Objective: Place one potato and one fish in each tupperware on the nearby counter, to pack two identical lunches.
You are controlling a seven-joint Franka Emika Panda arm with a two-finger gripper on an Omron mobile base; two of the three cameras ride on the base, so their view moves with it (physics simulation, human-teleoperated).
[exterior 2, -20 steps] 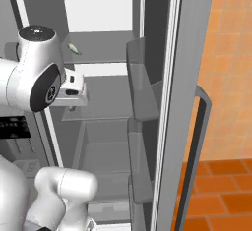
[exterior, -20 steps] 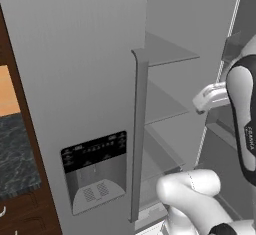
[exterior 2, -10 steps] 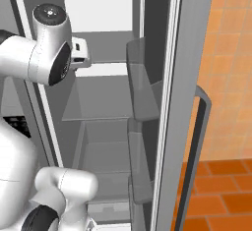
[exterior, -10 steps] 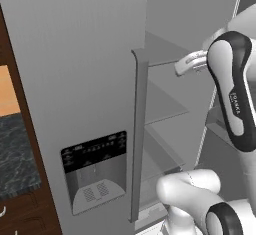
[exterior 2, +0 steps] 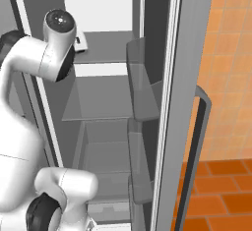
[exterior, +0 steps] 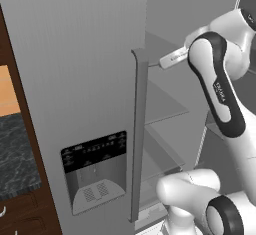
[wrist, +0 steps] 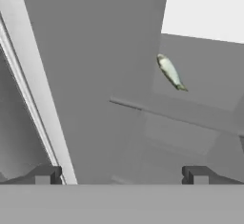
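Observation:
A slender grey-silver fish point(wrist: 170, 72) lies on an upper fridge shelf point(wrist: 190, 111), ahead of my gripper point(wrist: 121, 176) and a little to the right of its centre line. The gripper is open, its two dark fingertips point(wrist: 45, 174) wide apart with nothing between them. In the left base view the hand point(exterior: 171, 59) reaches into the open fridge at upper-shelf height, just past the closed door's handle point(exterior: 138, 129). A strip of the dark marbled counter point(exterior: 15, 151) shows at the far left. The potato and the tupperware are out of view.
The closed fridge door carries a dispenser panel point(exterior: 94, 171). On the right, the open door point(exterior 2: 170, 102) holds grey door bins point(exterior 2: 142, 77). Glass shelves point(exterior 2: 106, 102) and a drawer point(exterior 2: 106, 156) sit below the hand. Orange tiles point(exterior 2: 226, 77) lie beyond.
The arm has lifted the hand from the middle shelf level up to the upper shelf and further into the fridge. The gripper has stayed open. The base has not moved.

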